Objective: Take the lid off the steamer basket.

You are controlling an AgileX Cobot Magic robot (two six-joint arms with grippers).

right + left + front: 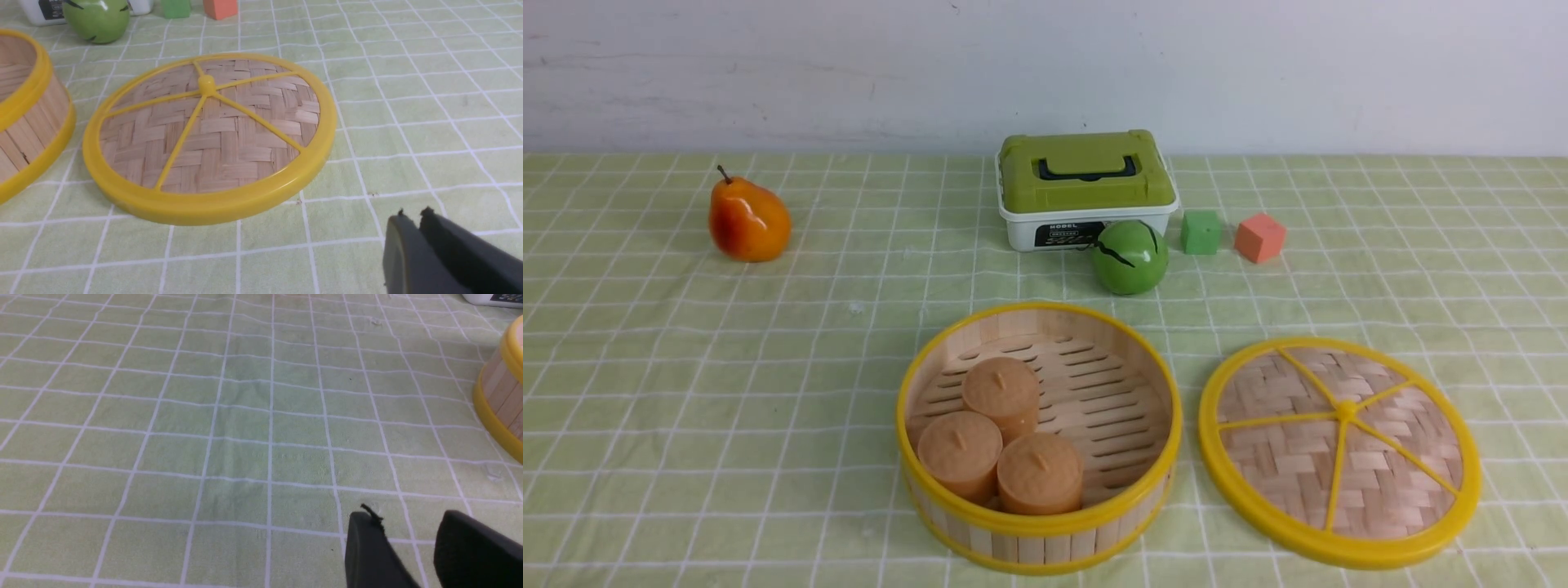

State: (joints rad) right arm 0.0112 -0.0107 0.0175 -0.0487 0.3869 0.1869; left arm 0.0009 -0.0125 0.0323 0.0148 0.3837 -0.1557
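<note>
The steamer basket (1045,545) stands open at the front middle of the table with three tan cylinders (1005,392) inside. The lid (1372,469) lies flat on the cloth just right of the basket, apart from it. Neither gripper shows in the front view. In the left wrist view my left gripper (406,518) is open and empty over bare cloth, with the basket's wall (500,400) off to one side. In the right wrist view my right gripper (412,214) is shut and empty, a little off the lid's (220,134) rim, with the basket (36,118) beyond.
A pear (749,220) sits at the back left. A white box with green lid (1086,188), a green toy watermelon, a green cube (1201,232) and an orange cube (1259,238) stand behind the basket, near the wall.
</note>
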